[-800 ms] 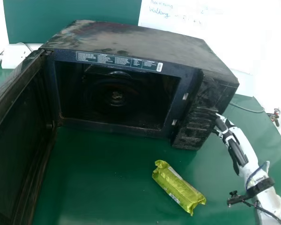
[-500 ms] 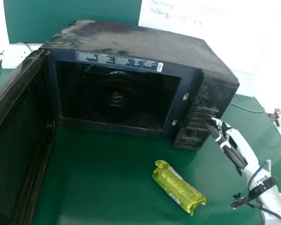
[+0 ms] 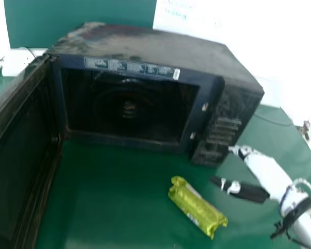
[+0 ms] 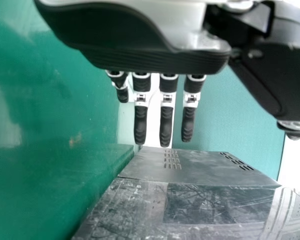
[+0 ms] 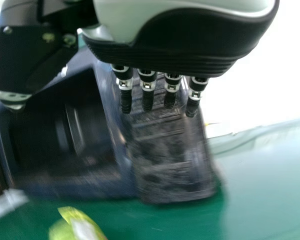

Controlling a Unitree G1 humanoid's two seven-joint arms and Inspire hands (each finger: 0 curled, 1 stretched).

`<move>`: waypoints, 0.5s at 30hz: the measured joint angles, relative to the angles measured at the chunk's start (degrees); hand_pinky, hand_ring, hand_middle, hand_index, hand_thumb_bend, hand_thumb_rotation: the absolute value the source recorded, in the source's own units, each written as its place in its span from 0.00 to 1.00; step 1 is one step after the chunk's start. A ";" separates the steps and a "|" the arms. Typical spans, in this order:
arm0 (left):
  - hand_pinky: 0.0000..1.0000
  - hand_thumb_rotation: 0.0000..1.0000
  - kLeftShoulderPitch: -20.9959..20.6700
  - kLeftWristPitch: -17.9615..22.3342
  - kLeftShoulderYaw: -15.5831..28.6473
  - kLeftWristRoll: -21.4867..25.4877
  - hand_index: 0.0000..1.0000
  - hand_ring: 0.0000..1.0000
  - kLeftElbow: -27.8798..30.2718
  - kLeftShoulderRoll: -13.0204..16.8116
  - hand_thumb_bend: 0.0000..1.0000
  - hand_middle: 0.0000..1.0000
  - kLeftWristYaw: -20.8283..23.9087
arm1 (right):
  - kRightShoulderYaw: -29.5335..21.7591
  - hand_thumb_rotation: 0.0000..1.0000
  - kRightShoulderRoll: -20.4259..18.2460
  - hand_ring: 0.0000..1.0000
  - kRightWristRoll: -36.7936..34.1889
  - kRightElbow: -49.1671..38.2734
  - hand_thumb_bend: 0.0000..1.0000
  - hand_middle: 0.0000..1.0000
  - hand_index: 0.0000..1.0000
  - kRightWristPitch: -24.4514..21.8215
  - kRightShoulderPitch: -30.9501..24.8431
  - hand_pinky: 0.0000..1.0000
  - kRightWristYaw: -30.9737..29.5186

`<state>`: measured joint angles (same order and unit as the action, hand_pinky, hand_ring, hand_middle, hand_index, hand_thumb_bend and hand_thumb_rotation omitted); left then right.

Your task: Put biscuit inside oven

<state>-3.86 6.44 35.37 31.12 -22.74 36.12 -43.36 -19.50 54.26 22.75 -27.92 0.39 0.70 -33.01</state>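
Green biscuit pack, diagonal, far end leftward

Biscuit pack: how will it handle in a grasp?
The biscuit packet looks fairly stiff lengthwise, its long body lying straight. The shiny, creased wrapper may slip a little under fingers. Those crimped ends seem floppy, so gripping mid-body is probably safer.

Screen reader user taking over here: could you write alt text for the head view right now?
The robot's open right hand is beside a yellow-green biscuit packet, not touching it. The packet lies on a green table in front of a black oven, whose door stands open at the view's left.
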 measured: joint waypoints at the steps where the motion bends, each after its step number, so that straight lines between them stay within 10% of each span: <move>1: 0.61 0.64 0.01 0.02 0.00 0.01 0.76 0.71 0.00 0.00 1.00 0.74 -0.16 | -0.18 1.00 0.16 1.00 0.74 -1.04 0.96 1.00 0.95 -0.66 -0.23 0.94 -0.68; 15: 0.56 0.69 1.54 -1.12 0.01 0.48 0.68 0.66 3.08 -0.29 1.00 0.66 0.82 | -2.17 1.00 4.91 1.00 7.47 -7.23 0.97 1.00 0.95 0.70 -2.59 0.94 -9.72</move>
<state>-2.33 5.32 35.38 31.61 -19.66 35.83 -42.54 -21.67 59.17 30.22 -35.15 1.09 -1.89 -42.73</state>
